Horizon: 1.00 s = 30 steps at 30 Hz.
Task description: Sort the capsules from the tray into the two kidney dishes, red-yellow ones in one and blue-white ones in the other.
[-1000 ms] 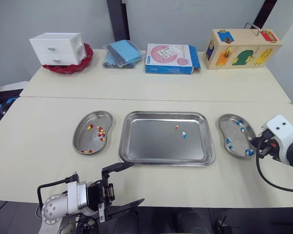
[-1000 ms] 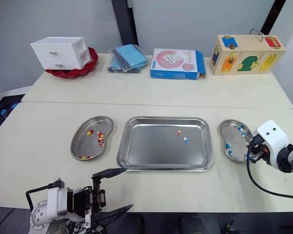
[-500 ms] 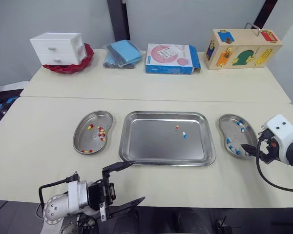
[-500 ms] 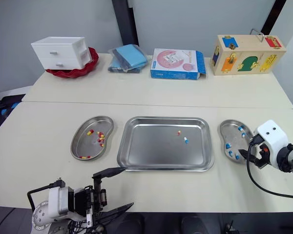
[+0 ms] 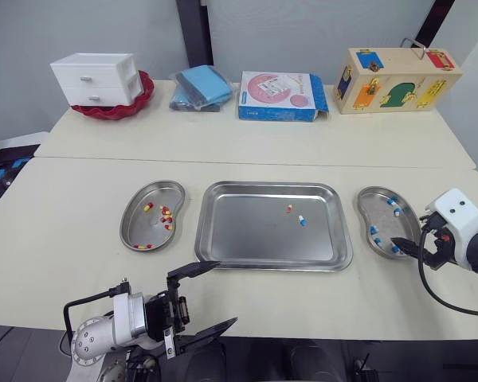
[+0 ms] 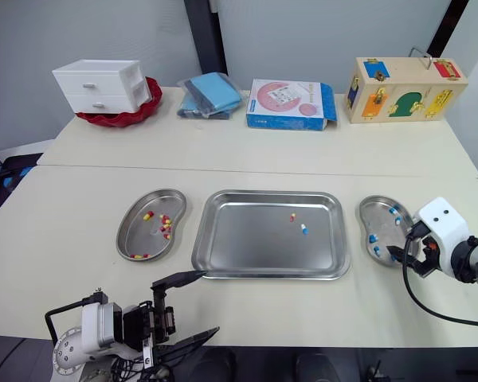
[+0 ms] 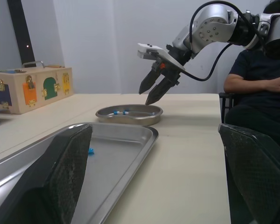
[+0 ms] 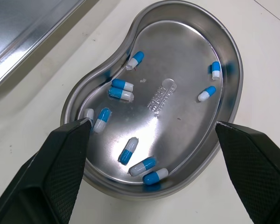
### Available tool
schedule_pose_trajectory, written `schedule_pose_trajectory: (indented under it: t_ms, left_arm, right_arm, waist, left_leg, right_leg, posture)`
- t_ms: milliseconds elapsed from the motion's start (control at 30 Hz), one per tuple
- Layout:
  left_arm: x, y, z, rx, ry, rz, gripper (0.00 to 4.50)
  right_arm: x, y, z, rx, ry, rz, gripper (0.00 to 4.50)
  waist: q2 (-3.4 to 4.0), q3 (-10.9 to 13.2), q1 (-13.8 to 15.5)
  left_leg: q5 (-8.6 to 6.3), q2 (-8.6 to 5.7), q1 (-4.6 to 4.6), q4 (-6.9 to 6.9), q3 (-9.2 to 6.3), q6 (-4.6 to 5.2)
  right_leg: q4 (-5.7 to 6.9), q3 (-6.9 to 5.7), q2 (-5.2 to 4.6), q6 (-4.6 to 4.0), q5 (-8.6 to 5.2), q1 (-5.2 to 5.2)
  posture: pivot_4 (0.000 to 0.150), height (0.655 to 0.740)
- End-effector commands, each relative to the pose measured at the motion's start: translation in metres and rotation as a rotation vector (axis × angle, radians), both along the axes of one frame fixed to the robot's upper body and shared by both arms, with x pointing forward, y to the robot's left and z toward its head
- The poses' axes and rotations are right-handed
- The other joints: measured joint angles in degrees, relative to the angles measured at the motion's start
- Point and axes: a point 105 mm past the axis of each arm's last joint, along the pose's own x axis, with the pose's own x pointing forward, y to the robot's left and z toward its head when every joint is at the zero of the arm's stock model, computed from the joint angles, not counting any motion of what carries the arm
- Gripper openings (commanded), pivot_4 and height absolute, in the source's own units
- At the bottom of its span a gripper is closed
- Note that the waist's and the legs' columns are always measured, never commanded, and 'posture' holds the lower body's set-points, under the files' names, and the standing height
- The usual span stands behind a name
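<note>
The tray (image 5: 247,231) sits between two kidney dishes: the left dish (image 5: 139,227) holds red-yellow capsules, the right dish (image 5: 385,223) blue-white ones. Over the right dish's near end hovers the right gripper (image 5: 406,247), fingers (image 8: 60,158) spread wide, empty; the left gripper (image 5: 225,293), also wide open and empty, hangs short of the tray's near corner. A red-yellow capsule (image 5: 288,208) and a blue-white capsule (image 5: 300,220) lie close together in the tray; pinching one could knock the other rolling on the slick steel

The tray (image 5: 247,239), the left kidney dish (image 5: 139,228) and the right kidney dish (image 8: 177,51) are smooth, shiny metal, while the table (image 5: 80,199) looks matt.
</note>
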Motion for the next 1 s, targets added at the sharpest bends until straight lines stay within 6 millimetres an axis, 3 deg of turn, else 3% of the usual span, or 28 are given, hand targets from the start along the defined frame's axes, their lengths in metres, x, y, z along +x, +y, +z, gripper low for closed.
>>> schedule_pose_trajectory:
  t_ms: [33,200,267,400,667,800,1000]
  left_arm:
    - [0.002,0.003,0.002,0.009,0.006,0.035,4.5]
    - [0.012,0.02,0.002,0.088,0.109,0.131,4.5]
    - [0.023,0.041,0.004,0.16,0.139,0.215,4.5]
    - [0.034,0.078,0.01,0.282,0.225,0.345,4.5]
    - [0.033,0.153,0.008,0.542,0.418,0.522,4.5]
    - [0.029,0.168,0.004,0.613,0.476,0.538,4.5]
    - [0.026,0.17,-0.002,0.663,0.51,0.519,4.5]
  right_arm:
    - [0.004,0.009,0.016,0.02,-0.101,0.046,4.46]
    - [-0.013,0.033,0.019,0.139,-0.151,0.198,4.46]
    - [-0.032,0.048,0.014,0.211,-0.132,0.309,4.46]
    - [-0.059,0.06,-0.001,0.296,-0.085,0.418,4.46]
    - [-0.085,0.04,-0.049,0.255,0.071,0.515,4.46]
    - [-0.086,0.036,-0.057,0.273,0.073,0.528,4.46]
    - [-0.085,0.04,-0.058,0.288,0.054,0.539,4.46]
  waist:
    - [0.0,0.0,0.0]
    - [0.0,0.0,0.11]
    - [0.0,0.0,0.21]
    - [-0.01,0.0,0.39]
    - [-0.06,0.04,-0.04]
    - [-0.03,0.06,-0.01]
    - [-0.04,0.07,0.03]
  left_leg:
    - [0.0,0.0,0.0,0.0,-0.01,0.0]
    - [0.0,0.01,0.0,-0.01,-0.07,0.0]
    - [0.0,0.02,0.0,-0.05,-0.12,0.0]
    - [0.0,0.03,0.04,0.01,-0.2,0.0]
    - [0.0,0.07,0.45,-0.08,-0.06,-0.01]
    - [-0.01,0.06,0.45,-0.09,-0.01,-0.02]
    - [-0.01,0.07,0.44,-0.12,-0.02,-0.02]
  right_leg:
    - [0.0,-0.01,0.0,0.0,0.0,0.01]
    - [0.0,-0.05,0.01,0.0,0.0,0.02]
    - [-0.01,-0.1,0.02,0.0,-0.01,0.04]
    - [-0.01,-0.19,0.03,0.0,-0.01,0.13]
    - [-0.04,-0.08,0.04,-0.03,-0.04,0.43]
    - [-0.08,-0.04,0.03,-0.03,-0.04,0.42]
    - [-0.1,-0.04,0.03,-0.03,-0.04,0.42]
  posture:
    - [0.15,0.74]
    - [0.15,0.74]
    - [0.15,0.74]
    - [0.15,0.74]
    - [0.15,0.74]
    - [0.15,0.74]
    - [0.15,0.74]
